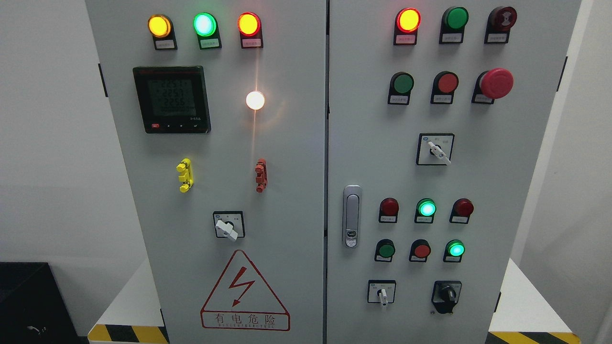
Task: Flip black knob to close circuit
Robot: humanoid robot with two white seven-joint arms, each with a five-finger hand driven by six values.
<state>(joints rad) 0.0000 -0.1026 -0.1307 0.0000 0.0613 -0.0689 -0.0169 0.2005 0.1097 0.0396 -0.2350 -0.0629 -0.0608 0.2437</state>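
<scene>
Grey control cabinet, neither robot hand in view.
The black knob sits at the lower right of the right door, just right of a white-handled selector switch and below a lit green lamp. With no hand showing, finger state cannot be told.

A tall light-grey metal electrical cabinet with two doors stands on a white platform whose front edge carries yellow-and-black hazard striping, visible at both lower corners. The platform juts out to the left and right of the cabinet's base. At the lower left, just beside the platform, sits a black box-like object; whether it touches the platform cannot be told. Pale walls rise behind on either side.
</scene>
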